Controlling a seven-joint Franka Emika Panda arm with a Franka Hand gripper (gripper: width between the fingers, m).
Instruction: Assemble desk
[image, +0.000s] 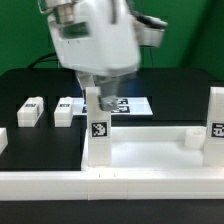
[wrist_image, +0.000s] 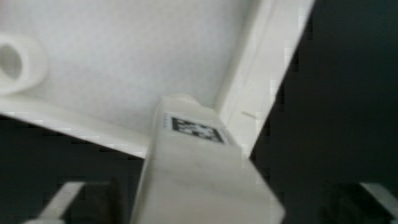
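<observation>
The desk slab lies white and flat at the front, with a raised rim and a round socket. One tagged white leg stands upright at the slab's corner toward the exterior view's left. A second leg stands upright at the exterior view's right. My gripper hangs over the top of the first leg. In the wrist view the leg rises between my fingers, with dark gaps on both sides. My gripper is open. The slab and a socket lie below.
Two more tagged legs lie on the black table toward the exterior view's left. The marker board lies behind the slab. A long low white rail runs along the front, and another piece stands at the left.
</observation>
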